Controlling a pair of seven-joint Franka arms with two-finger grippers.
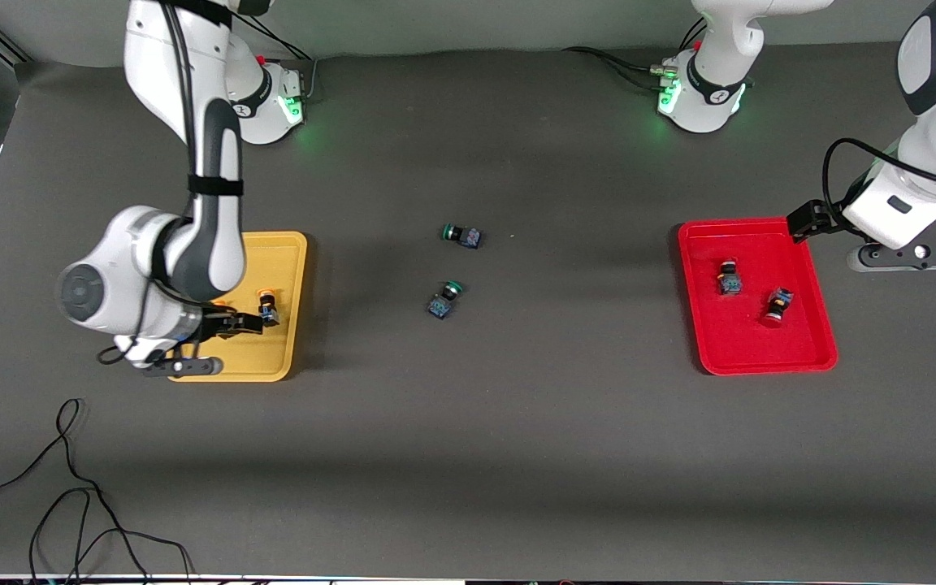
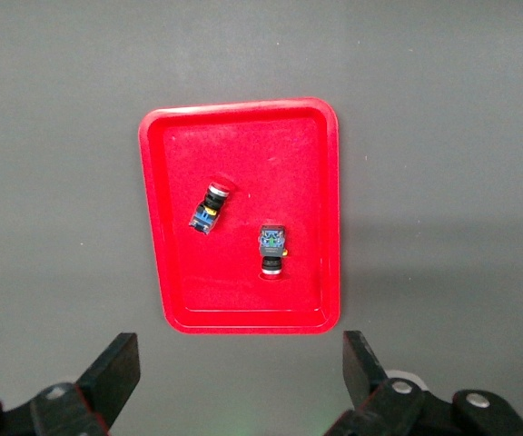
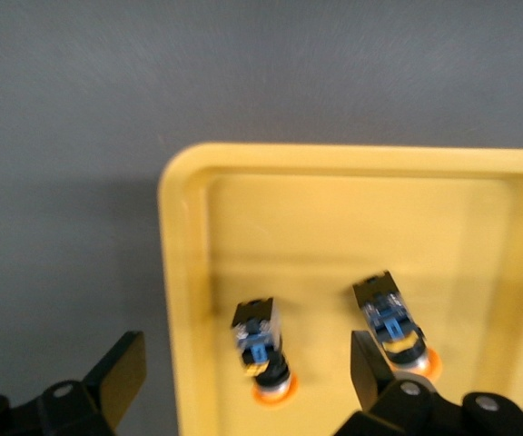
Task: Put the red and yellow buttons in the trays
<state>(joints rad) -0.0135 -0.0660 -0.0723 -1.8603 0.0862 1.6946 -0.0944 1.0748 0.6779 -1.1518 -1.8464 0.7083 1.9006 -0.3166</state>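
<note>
Nearest the front camera you had loose black cables (image 1: 70, 496) on the dark table (image 1: 468, 422). Your right gripper (image 3: 243, 372) hung over the yellow tray (image 1: 285, 325), fingers spread wide with nothing between them; two orange-yellow-capped buttons (image 3: 261, 350) (image 3: 393, 331) lay in that tray, though the right arm hid most of one from the front. Your left gripper (image 2: 239, 377) waited above the table beside the red tray (image 1: 748, 353), jaws wide and empty, its fingertips in full view. Two red-capped buttons (image 1: 730, 278) (image 1: 777, 306) lay apart in that tray. Two green-capped switches (image 1: 461, 236) (image 1: 444, 299) sat mid-table.
</note>
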